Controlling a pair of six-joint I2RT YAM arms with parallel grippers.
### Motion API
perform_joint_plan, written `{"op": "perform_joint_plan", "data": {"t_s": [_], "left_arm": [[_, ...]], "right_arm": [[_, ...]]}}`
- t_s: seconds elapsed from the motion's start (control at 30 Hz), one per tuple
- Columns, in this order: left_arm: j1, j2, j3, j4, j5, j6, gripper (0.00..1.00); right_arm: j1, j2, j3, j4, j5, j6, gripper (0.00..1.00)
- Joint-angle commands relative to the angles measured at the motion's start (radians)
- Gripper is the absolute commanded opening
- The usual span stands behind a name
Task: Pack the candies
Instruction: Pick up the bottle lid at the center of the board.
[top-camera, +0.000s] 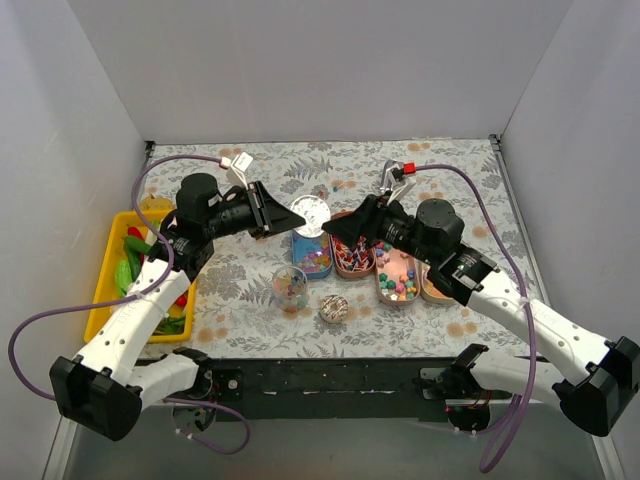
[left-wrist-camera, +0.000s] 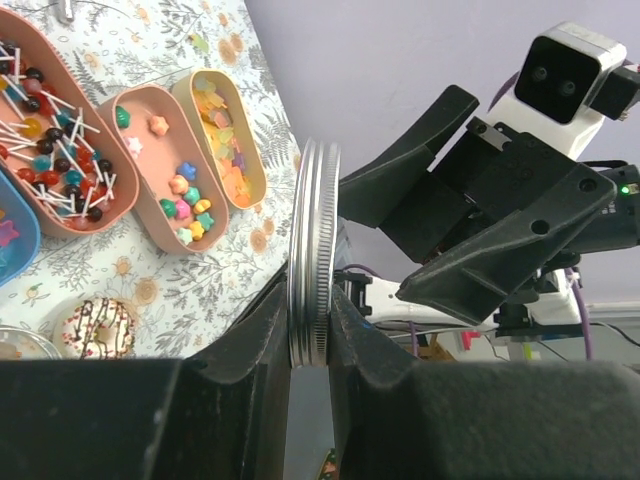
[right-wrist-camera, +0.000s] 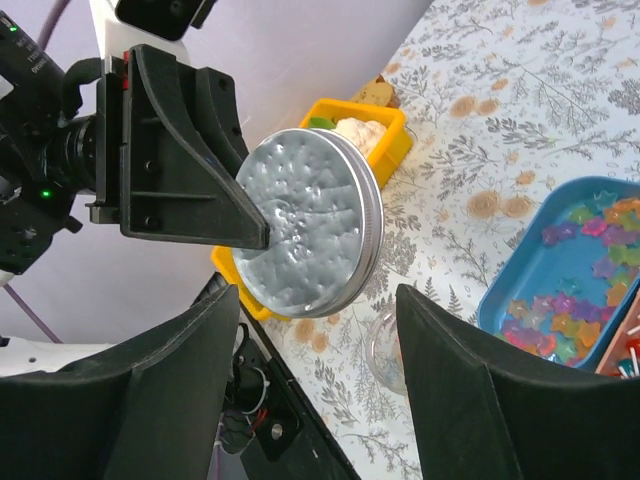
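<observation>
My left gripper is shut on a round silver jar lid, held on edge above the table. In the left wrist view the lid sits edge-on between my fingers. My right gripper is open and empty, facing the lid from the right; in its wrist view the lid hangs just beyond its spread fingers. A small glass jar holds candies. Candies fill oval trays: blue, sticks, star shapes and yellow gummies.
A yellow bin with toy vegetables stands at the left edge. A drizzled donut lies beside the jar, near the front. White walls close off three sides of the floral table.
</observation>
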Motion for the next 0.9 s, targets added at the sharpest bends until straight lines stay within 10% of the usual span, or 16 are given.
{"op": "perform_joint_plan", "data": {"t_s": [0.0, 0.27, 0.5, 0.63, 0.87], "left_arm": [[-0.004, 0.002, -0.003, 0.083, 0.078, -0.051, 0.00], [-0.004, 0.001, -0.005, 0.134, 0.158, -0.096, 0.00], [-0.004, -0.005, -0.029, 0.135, 0.157, -0.096, 0.01], [-0.004, -0.014, -0.035, 0.095, 0.143, -0.064, 0.22], [-0.004, -0.031, -0.009, -0.041, 0.014, 0.048, 0.75]], "right_arm": [[0.001, -0.003, -0.001, 0.112, 0.002, 0.017, 0.71], [0.003, 0.038, 0.019, 0.163, -0.017, 0.060, 0.67], [0.003, 0.051, 0.022, 0.163, -0.037, 0.107, 0.30], [0.001, 0.041, 0.002, 0.151, -0.035, 0.135, 0.08], [0.001, 0.041, -0.036, 0.163, -0.061, 0.207, 0.01]]}}
